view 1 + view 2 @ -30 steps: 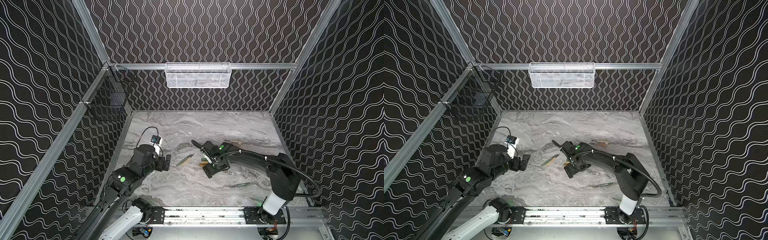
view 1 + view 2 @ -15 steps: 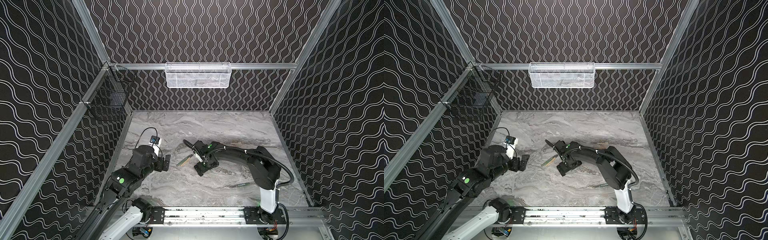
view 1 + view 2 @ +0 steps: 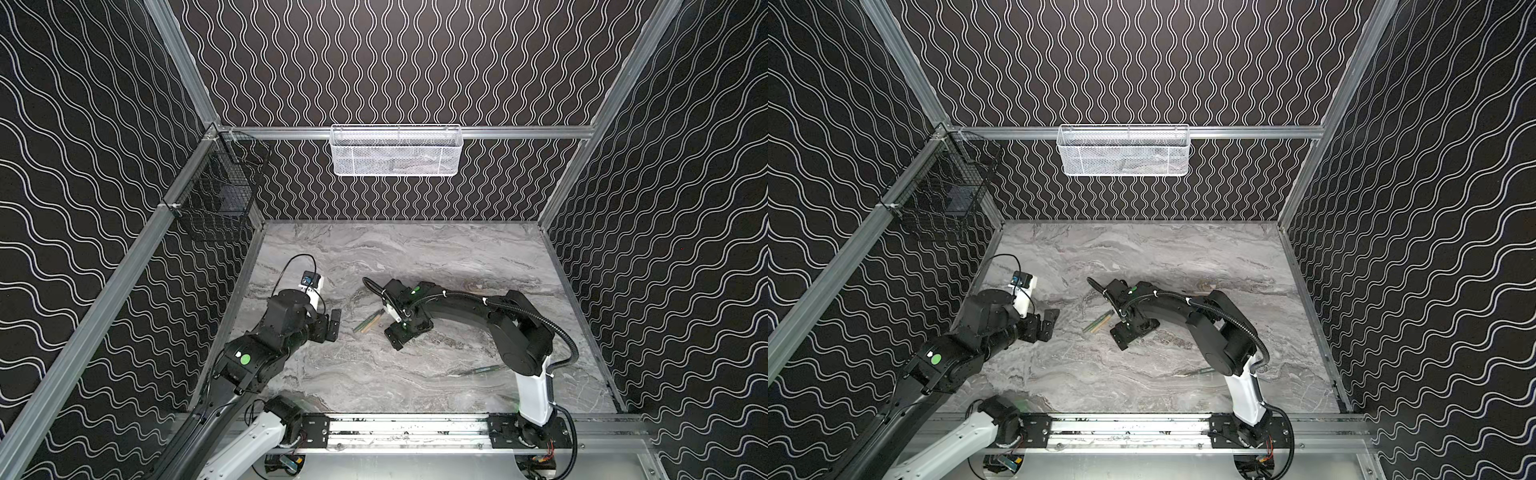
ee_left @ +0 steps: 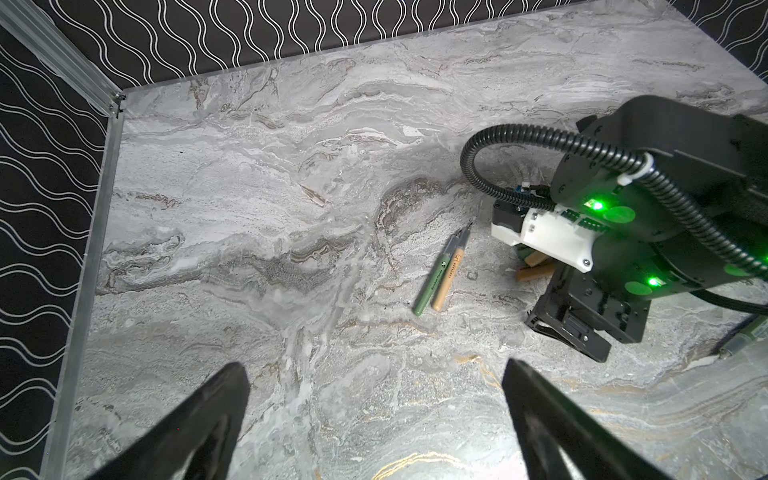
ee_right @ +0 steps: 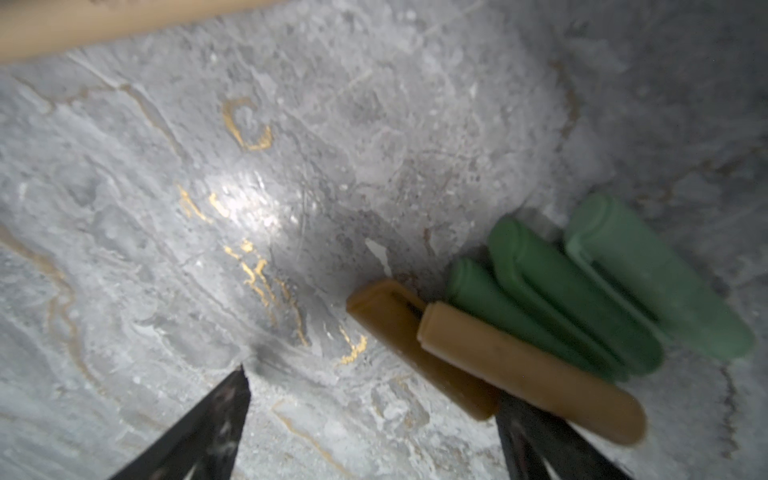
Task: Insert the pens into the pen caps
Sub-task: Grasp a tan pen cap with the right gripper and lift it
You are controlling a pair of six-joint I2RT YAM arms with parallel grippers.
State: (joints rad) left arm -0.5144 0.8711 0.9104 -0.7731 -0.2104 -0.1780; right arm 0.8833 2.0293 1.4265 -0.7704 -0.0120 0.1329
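Right gripper [image 5: 372, 390] tipped down, jaws wide, beside pen caps [image 5: 573, 299].

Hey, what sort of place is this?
Probably a robotics lab test cell: patterned walls on an aluminium frame enclose a marble-look tabletop, with left arm and right arm mounted on a rail.

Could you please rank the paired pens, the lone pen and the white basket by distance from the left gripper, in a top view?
1. Paired pens, just right of the left gripper.
2. Lone pen, near the right arm's base.
3. White basket, hanging high at the back.
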